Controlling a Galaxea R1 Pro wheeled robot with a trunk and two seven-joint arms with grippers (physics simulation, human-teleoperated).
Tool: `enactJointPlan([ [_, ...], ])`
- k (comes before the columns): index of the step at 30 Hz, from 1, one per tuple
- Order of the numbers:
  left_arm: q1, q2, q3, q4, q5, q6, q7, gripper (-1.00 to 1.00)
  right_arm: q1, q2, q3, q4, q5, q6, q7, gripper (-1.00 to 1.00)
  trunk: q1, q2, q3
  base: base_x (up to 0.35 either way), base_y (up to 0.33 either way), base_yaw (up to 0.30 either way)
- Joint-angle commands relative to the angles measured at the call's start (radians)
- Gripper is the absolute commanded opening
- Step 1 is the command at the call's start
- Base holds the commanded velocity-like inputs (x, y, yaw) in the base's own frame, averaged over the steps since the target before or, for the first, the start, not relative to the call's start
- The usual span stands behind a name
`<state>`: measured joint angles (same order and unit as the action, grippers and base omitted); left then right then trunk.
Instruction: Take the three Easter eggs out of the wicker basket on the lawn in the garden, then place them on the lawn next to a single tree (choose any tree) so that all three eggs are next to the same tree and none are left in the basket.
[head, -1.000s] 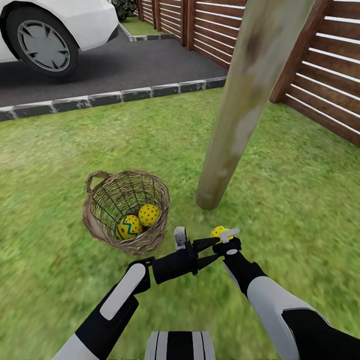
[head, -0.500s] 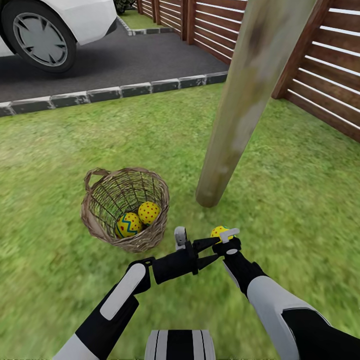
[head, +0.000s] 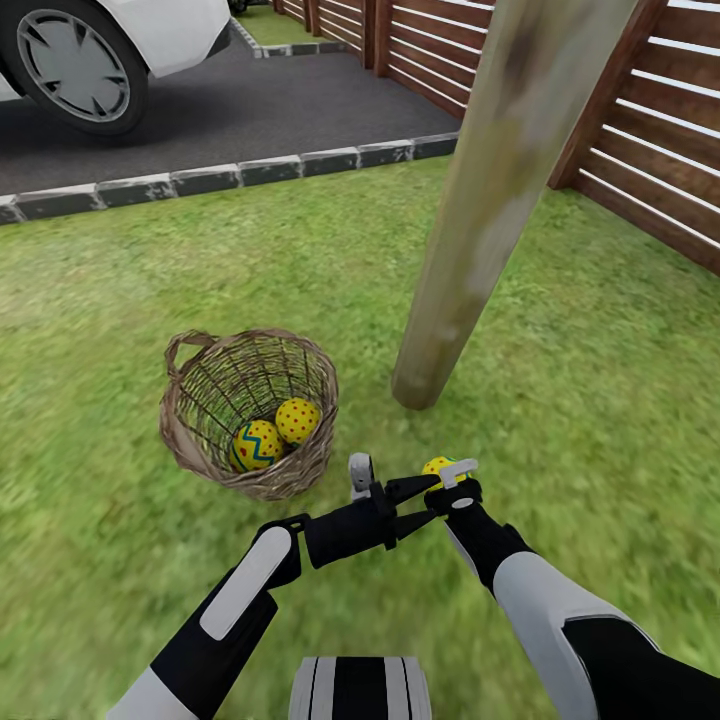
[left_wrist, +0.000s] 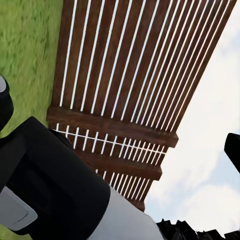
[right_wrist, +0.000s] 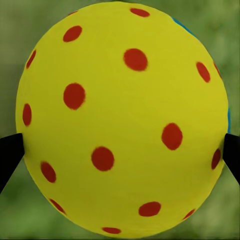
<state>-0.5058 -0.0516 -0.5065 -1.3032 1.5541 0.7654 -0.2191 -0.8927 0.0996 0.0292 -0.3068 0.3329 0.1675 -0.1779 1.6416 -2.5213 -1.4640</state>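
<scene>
A round brown woven wicker basket (head: 250, 412) with open-weave sides and a small loop handle stands on the short green grass of the lawn (head: 120, 300), left of a smooth pale grey-tan mottled tree trunk (head: 480, 215) that leans as it rises. Two small yellow Easter eggs lie touching each other inside the basket: one with a blue zigzag stripe (head: 256, 445), the other with red dots (head: 297, 420).

The right claw (head: 448, 478) is closed on a third yellow egg with red dots (head: 437, 466), held above the grass just in front of the foot of the trunk and to the right of the basket. In the right wrist view this egg (right_wrist: 122, 117) sits between two dark fingertips (right_wrist: 10, 155), one touching each side, with blurred green behind it.

The left claw (head: 402, 505) points sideways toward the right claw, close beside it; its dark fingers stand a little apart with nothing between them. The left wrist view shows the black and white right forearm (left_wrist: 55, 185) in front of a brown fence of horizontal wooden slats (left_wrist: 130, 85).

Beyond the lawn, a grey stone kerb (head: 200, 180) borders a dark asphalt driveway (head: 250, 100) where a white car (head: 90, 45) is parked, its wheel showing. The slatted fence (head: 640, 130) runs behind the tree.
</scene>
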Motion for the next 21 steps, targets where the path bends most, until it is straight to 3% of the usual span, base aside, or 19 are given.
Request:
enactJointPlan([
  [1,0.000,0.000,0.000,0.001,0.000,0.003,-0.003,1.00,0.000,0.000,0.003,-0.001,0.008,0.008,-0.003,-1.00,0.000,0.000,-0.004,0.000,0.000,0.000],
  [21,0.000,0.001,0.000,0.001,0.014,0.002,-0.003,1.00,-0.013,-0.002,0.003,0.003,0.006,0.007,-0.005,-1.00,0.002,-0.001,-0.016,0.000,0.000,0.000],
])
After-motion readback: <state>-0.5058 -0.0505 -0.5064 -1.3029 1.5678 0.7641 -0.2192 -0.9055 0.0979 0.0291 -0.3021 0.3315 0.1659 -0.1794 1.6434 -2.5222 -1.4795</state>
